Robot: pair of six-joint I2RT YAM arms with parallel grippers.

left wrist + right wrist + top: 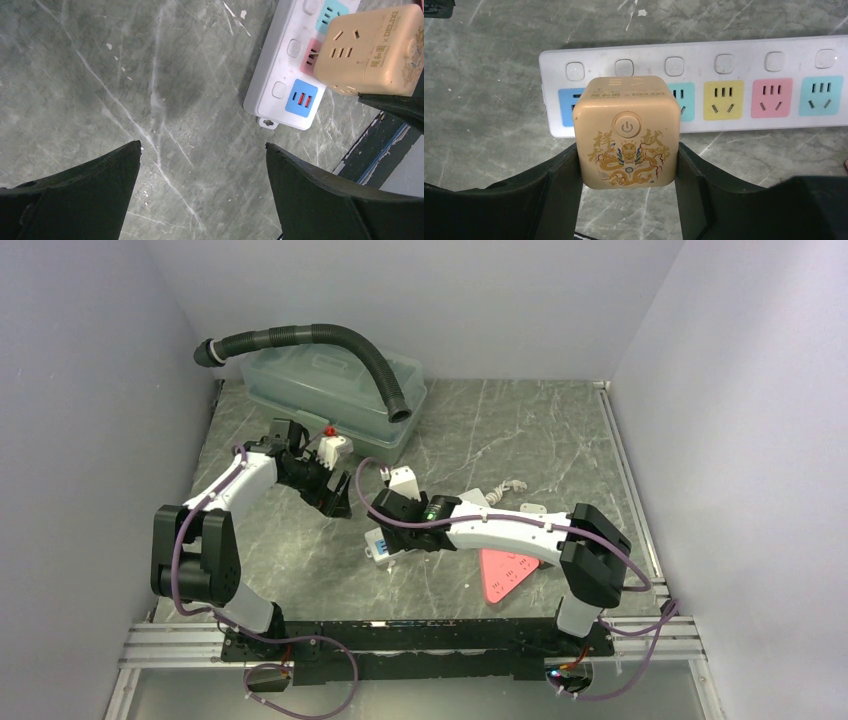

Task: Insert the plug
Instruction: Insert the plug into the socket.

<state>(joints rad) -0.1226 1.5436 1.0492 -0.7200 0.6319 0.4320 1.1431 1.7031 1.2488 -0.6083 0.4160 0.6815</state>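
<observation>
Your right gripper (pixel 626 167) is closed on the cube plug (pixel 626 132), one finger against each side, the jaws at a middling spread set by the cube's width. The face with the power button and the gold dragon print is turned to the wrist camera. The cube hangs over the strip (pixel 749 60) near its USB end, covering the socket between the blue USB block and the first cyan socket. From the left wrist the cube (pixel 372 50) appears over a pink socket on the strip (pixel 280 75), its own socket face showing. You cannot tell from any view whether the prongs are seated or clear of the socket. The strip lies flat on the table (pixel 560 440), with its row of switches along the far edge in the right wrist view. Your left gripper (pixel 202 147) stands wide and holds nothing; it hovers over bare table just beside the strip's USB end. In the overhead view the left gripper (pixel 335 502) and right gripper (pixel 392 515) are near each other at mid-table, most of the strip hidden under the right arm. A lidded bin (pixel 330 390) sits at the back left with a black hose (pixel 300 337) arching over it. A red triangular piece (pixel 505 575) lies beside the right arm.
</observation>
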